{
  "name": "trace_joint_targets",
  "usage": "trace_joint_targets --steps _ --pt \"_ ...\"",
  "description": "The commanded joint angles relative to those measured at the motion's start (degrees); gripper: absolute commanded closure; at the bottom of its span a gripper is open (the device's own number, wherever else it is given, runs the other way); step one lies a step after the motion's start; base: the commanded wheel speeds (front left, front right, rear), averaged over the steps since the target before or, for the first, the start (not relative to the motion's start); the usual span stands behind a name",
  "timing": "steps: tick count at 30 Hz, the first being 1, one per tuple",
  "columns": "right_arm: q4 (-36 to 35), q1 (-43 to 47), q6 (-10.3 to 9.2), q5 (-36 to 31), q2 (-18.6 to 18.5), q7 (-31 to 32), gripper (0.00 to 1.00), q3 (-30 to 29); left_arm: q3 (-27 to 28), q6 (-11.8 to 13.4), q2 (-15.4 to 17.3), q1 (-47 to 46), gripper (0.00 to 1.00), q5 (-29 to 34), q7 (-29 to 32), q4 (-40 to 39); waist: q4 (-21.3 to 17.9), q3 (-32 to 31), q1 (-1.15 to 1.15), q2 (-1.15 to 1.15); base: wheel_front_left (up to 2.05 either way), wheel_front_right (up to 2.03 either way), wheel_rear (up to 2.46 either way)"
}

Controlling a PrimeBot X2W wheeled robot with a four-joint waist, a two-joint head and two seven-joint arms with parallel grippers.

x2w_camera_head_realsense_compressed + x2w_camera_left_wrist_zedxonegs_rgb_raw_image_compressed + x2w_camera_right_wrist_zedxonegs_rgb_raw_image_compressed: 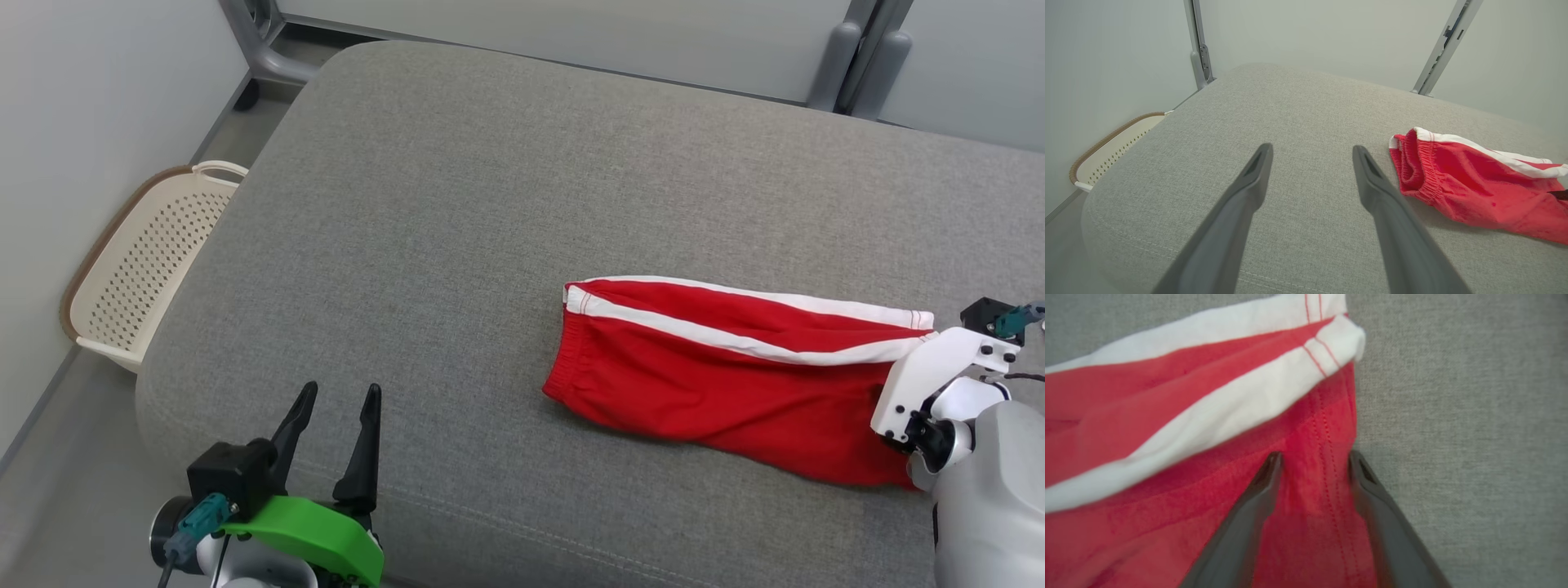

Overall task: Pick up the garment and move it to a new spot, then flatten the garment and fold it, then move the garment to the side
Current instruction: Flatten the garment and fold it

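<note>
- The right gripper (1315,455) has its fingers spread, tips down on the leg hem of the red shorts (1310,522). One finger is on the cloth, the other right at the hem's edge.
- A white stripe (1229,412) runs off towards 10 o'clock from those tips.
- The shorts lie at about 4 o'clock on the grey cushion (490,188), waistband (565,347) pointing to 9 o'clock.
- The left gripper (340,390), fingers wide apart and empty, hovers at the cushion's 7 o'clock corner, well apart from the shorts.
- A cream basket (139,269) sits on the floor at 9 o'clock.
</note>
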Motion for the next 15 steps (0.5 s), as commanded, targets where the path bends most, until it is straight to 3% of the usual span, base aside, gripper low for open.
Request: trace_joint_targets --steps 1,15 --pt "0.7 0.6 -0.01 0.7 0.4 1.2 1.00 0.2 0.0 -0.1 0.0 -0.8 0.00 -0.1 -0.2 0.1 0.0 0.1 0.00 0.00 0.00 0.00 0.00" --pt "-4.3 2.2 -0.05 -0.5 -0.1 3.5 1.00 0.6 -0.3 0.1 -0.2 -0.9 0.00 -0.5 -0.3 0.4 -1.2 -0.7 0.00 0.00 0.00 0.00 0.00"
